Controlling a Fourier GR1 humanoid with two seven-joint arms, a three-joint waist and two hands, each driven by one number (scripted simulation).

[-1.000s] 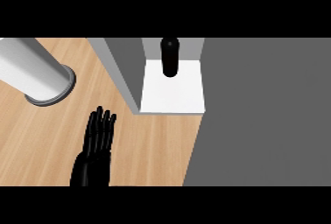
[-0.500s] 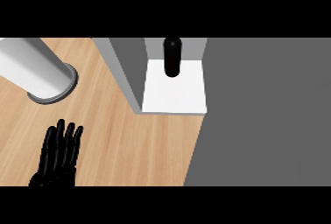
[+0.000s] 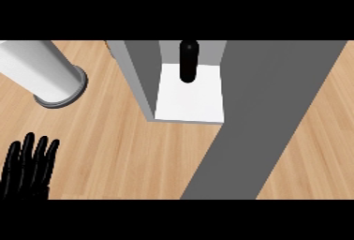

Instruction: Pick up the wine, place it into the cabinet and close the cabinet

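Note:
The wine bottle point(image 3: 188, 61), dark and slim, stands upright at the back of the cabinet's white shelf point(image 3: 190, 101). The cabinet's grey side wall point(image 3: 138, 75) rises to its left. A broad grey cabinet door point(image 3: 276, 117) slants from the upper right down to the lower middle, its edge next to the shelf's right side. My left hand point(image 3: 27, 168) rests open at the lower left edge, fingers straight and pointing up, well apart from the cabinet. My right hand does not show.
A large grey-white cylinder point(image 3: 41, 70) on a dark round base lies toward the upper left of the wooden counter point(image 3: 117, 150). Bare wood also shows right of the door, at the far right edge.
My left hand has slid left and down toward the corner. The grey door, which filled the whole right side, now slants, with counter wood showing beyond it on the right.

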